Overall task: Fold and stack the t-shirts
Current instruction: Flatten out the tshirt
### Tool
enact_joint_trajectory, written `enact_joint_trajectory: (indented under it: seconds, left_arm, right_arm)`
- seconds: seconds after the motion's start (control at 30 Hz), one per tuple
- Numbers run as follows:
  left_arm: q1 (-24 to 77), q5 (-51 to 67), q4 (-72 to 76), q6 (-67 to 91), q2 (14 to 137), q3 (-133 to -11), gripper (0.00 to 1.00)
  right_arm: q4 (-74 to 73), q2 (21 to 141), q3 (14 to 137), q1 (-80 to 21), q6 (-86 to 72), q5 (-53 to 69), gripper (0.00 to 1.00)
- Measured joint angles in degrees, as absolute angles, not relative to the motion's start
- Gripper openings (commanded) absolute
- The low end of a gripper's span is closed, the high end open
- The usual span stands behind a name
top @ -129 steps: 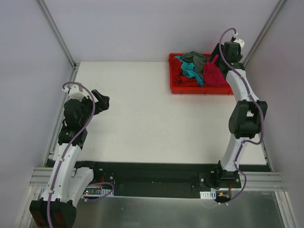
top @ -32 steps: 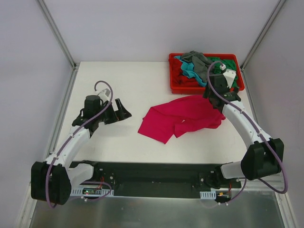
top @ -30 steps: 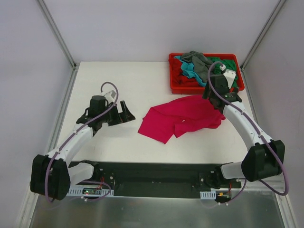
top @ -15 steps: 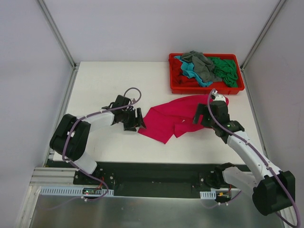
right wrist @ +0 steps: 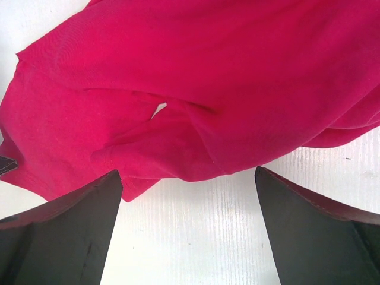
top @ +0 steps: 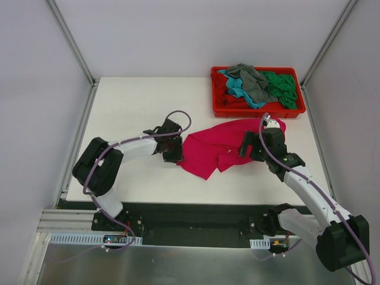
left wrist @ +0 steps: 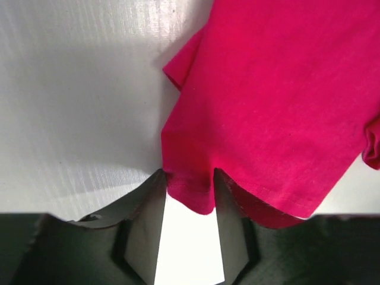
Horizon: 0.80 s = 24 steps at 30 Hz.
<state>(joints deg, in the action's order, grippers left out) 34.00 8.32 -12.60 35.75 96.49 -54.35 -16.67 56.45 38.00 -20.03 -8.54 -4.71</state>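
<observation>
Top: left gripper (top: 178, 149) at left hem of magenta t-shirt (top: 217, 148); right gripper (top: 245, 146) over shirt's right part.
Left wrist: fingers (left wrist: 148, 208) apart, hem fold between them.
Right wrist: fingers (right wrist: 59, 237) spread wide, shirt ahead and below.

A white worktop (top: 148, 101) fills the middle of the top view. Close up, its surface shows fine parallel ribs and a dull sheen. Pale grey walls (top: 178, 35) close it in at the left, the back and the right. Two aluminium posts (top: 71, 41) rise slanting from the back corners. A metal rail (top: 79, 142) runs along the left edge. At the near edge lies a black strip (top: 196, 215), with an aluminium beam (top: 53, 221) just beside its left end. Below that is a brushed metal sheet (top: 196, 264). The light is even and soft, and the shadows are faint.
</observation>
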Motion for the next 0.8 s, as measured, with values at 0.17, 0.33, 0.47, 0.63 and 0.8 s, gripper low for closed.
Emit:
enact_joint_trajectory:
  seconds: [0.17,0.33,0.47,0.63,0.8]
  left_arm:
    - [34.96,4.45,-14.68,36.56,97.23,-55.18,0.00]
    - [34.96,3.07,-16.16,36.77,97.62,-56.07,0.00]
    - [34.96,2.20,-16.49,36.77,97.60,-56.10,0.00]
    - [35.33,0.91,-16.97,36.69,97.19,-56.10,0.00]
    - [35.70,0.47,-17.37,36.67,96.88,-56.05,0.00]
  right_arm:
    - [-16.60,56.18,37.85,-20.32,-8.25,-4.62,0.96]
    - [-16.73,58.00,38.41,-26.11,-6.17,-6.22,0.96]
    - [-18.20,64.53,42.59,-34.28,-5.82,-10.98,0.99]
    - [-19.97,76.88,51.16,-40.80,-8.60,-16.23,0.89]
    - [-22.72,87.22,57.52,-46.11,-11.88,-20.45,0.80]
